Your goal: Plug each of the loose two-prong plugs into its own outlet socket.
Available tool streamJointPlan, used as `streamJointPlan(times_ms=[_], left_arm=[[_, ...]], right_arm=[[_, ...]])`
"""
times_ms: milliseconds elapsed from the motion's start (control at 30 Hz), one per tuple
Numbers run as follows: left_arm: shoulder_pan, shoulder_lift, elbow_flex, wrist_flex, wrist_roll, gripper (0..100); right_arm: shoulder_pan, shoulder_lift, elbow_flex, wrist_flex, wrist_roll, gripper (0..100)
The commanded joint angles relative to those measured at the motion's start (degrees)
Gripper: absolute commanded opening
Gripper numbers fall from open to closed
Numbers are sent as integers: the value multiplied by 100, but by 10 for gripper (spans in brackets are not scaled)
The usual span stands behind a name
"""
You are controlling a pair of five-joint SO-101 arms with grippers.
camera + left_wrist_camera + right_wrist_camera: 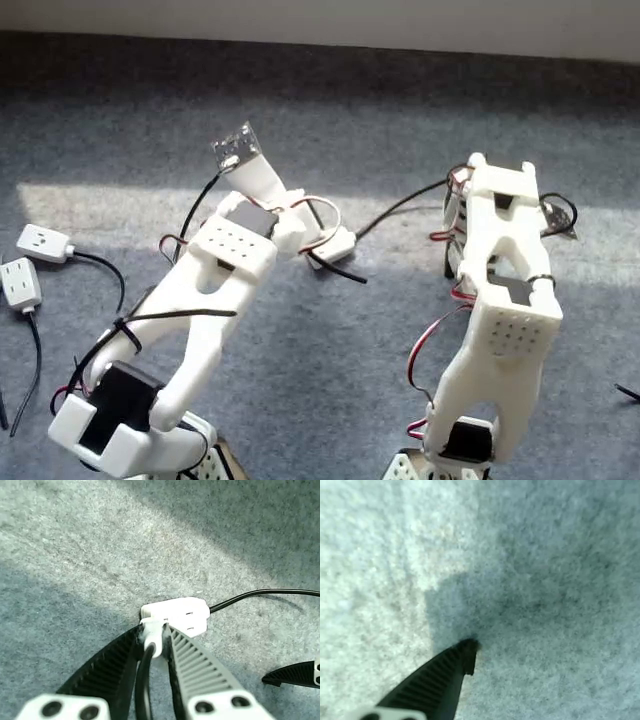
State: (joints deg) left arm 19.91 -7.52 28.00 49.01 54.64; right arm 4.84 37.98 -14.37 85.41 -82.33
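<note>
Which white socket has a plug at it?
The socket between the arms, where the left gripper holds a plug; the other two sockets lie far left.

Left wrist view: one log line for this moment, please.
left gripper: clamping plug | plug: butted against socket end, seating unclear | socket: flat on carpet | right gripper: over carpet

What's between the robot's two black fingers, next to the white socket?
A white plug with its black cord, pinched in the left gripper and butting against the white outlet socket. The left wrist view shows it.
</note>
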Motion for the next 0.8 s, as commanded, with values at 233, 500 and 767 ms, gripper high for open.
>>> streamJointPlan(times_ms=[233, 500, 767], left_arm=[[110, 22, -251, -123, 255, 6], [233, 22, -207, -677, -229, 6], [497, 31, 136, -976, -290, 6]], right_arm=[[-13, 4, -127, -259, -642, 616], [-119, 4, -110, -321, -642, 616], [-101, 4, -84, -514, -642, 616]])
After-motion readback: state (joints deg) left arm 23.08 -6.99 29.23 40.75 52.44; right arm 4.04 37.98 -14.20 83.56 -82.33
